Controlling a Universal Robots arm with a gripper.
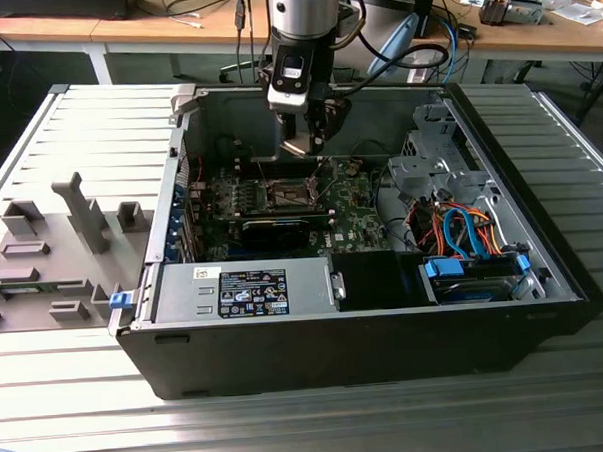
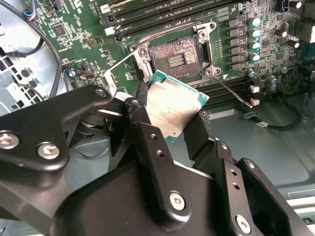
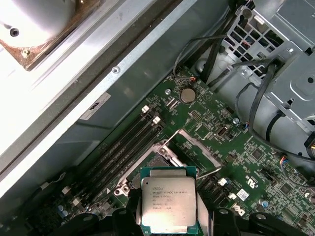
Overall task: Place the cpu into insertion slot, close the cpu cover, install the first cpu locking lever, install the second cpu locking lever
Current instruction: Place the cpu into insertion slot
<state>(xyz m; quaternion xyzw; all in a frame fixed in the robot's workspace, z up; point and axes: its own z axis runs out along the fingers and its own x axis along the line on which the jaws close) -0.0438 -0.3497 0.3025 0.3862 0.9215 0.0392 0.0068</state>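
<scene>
As pincer grips cpu, slot gapes.

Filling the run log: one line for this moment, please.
tool: shut on cpu | insertion slot: empty | cpu cover: open

Robotics lab: black PC tower case open on ribbed aluminium desk, silver robot arm above, cable-strewn wooden benches behind.
</scene>
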